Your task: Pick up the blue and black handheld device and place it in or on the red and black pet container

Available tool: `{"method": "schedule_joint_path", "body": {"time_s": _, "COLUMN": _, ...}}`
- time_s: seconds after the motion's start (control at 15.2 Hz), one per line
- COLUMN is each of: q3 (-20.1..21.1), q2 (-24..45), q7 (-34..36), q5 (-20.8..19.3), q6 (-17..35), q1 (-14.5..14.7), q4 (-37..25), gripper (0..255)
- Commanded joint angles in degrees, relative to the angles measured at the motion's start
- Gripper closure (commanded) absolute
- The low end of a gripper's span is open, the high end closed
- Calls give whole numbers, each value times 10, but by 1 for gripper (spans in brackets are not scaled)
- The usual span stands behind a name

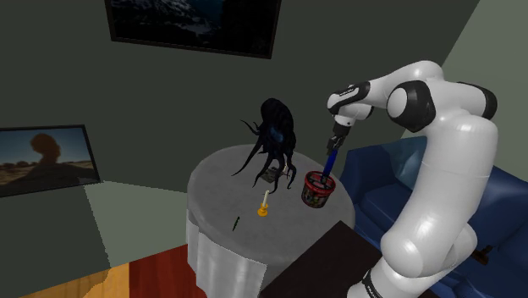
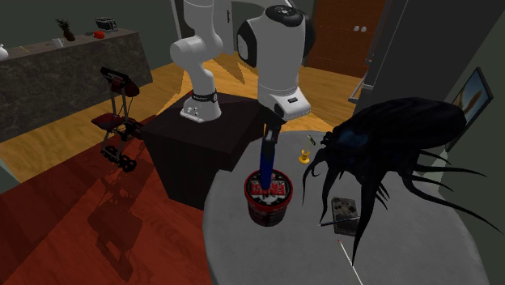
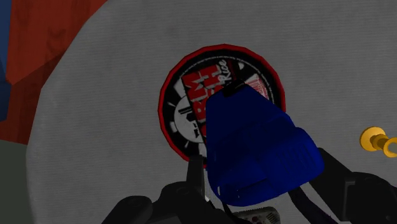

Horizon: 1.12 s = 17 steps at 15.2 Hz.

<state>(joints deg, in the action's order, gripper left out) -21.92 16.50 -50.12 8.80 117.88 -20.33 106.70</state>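
Observation:
A blue handheld device (image 1: pixel 332 159) hangs upright from my gripper (image 1: pixel 336 144), which is shut on its upper end. Its lower tip reaches the closed lid of the red and black pet container (image 1: pixel 318 190), a small round tub near the edge of the round grey table (image 1: pixel 218 182). In the second exterior view the device (image 2: pixel 267 162) stands straight over the tub (image 2: pixel 269 196), below the gripper (image 2: pixel 272 136). Along the hand, the blue device (image 3: pixel 254 143) covers part of the tub's red rim (image 3: pixel 167 89), clasped between the black fingers (image 3: pixel 194 181).
A large black tentacled figure (image 1: pixel 272 135) stands mid-table over a small box (image 2: pixel 345 208). A little yellow object (image 1: pixel 264 207) and a thin dark stick (image 1: pixel 237 223) lie nearer the front edge. A blue sofa (image 1: pixel 381 182) is behind the tub, and the dark stand (image 2: pixel 194 150) adjoins the table.

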Motion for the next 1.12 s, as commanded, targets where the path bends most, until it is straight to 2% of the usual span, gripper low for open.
{"method": "schedule_joint_path", "body": {"time_s": 0.0, "q3": 1, "q2": 3, "q7": 0, "q5": 1, "q6": 3, "q1": 0, "q4": 0, "gripper": 255}}
{"method": "schedule_joint_path", "body": {"time_s": 0.33, "q3": 1, "q2": 3, "q7": 0, "q5": 1, "q6": 3, "q1": 0, "q4": 0, "gripper": 255}}
{"method": "schedule_joint_path", "body": {"time_s": 0.4, "q3": 1, "q2": 3, "q7": 0, "q5": 1, "q6": 3, "q1": 0, "q4": 0, "gripper": 0}}
{"method": "schedule_joint_path", "body": {"time_s": 0.73, "q3": 1, "q2": 3, "q7": 0, "q5": 1, "q6": 3, "q1": 0, "q4": 0, "gripper": 0}}
{"method": "schedule_joint_path", "body": {"time_s": 0.99, "q3": -4, "q2": -19, "q7": 8, "q5": -11, "q6": -63, "q1": 1, "q4": -46, "gripper": 0}}
{"method": "schedule_joint_path", "body": {"time_s": 1.06, "q3": -4, "q2": -19, "q7": 8, "q5": -11, "q6": -63, "q1": 1, "q4": -46, "gripper": 0}}
